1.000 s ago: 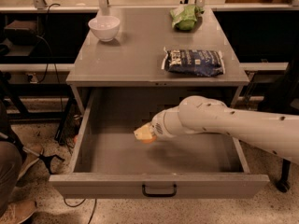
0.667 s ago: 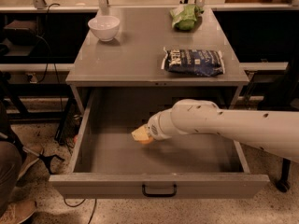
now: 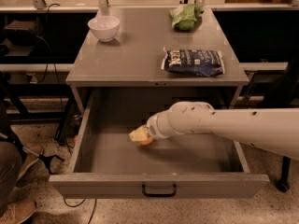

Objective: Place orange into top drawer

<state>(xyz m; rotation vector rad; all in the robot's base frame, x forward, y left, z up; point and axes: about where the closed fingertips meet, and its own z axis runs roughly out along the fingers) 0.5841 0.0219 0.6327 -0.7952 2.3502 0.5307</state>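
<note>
- Front panel of the top drawer (image 3: 93,185) faces the camera, its small black handle (image 3: 159,190) at the centre; the grey drawer stands wide open.
- Inside the drawer, left of its middle and low over its floor, the gripper (image 3: 139,135) is opening to release the orange (image 3: 146,142), whose lower half shows beneath the pale fingertips.
- Reaching into the drawer from its right side, the white arm (image 3: 224,125) crosses above the right wall.
- Behind and above the drawer, the grey worktop (image 3: 135,55) carries a dark blue bag (image 3: 194,62), lying flat over the drawer's right half.
- Farther back from the drawer, a white bowl (image 3: 103,28) sits upright towards the worktop's left rear.
- Farthest from the drawer, a green bag (image 3: 185,17) rests crumpled at the right rear, well apart from the bowl.
</note>
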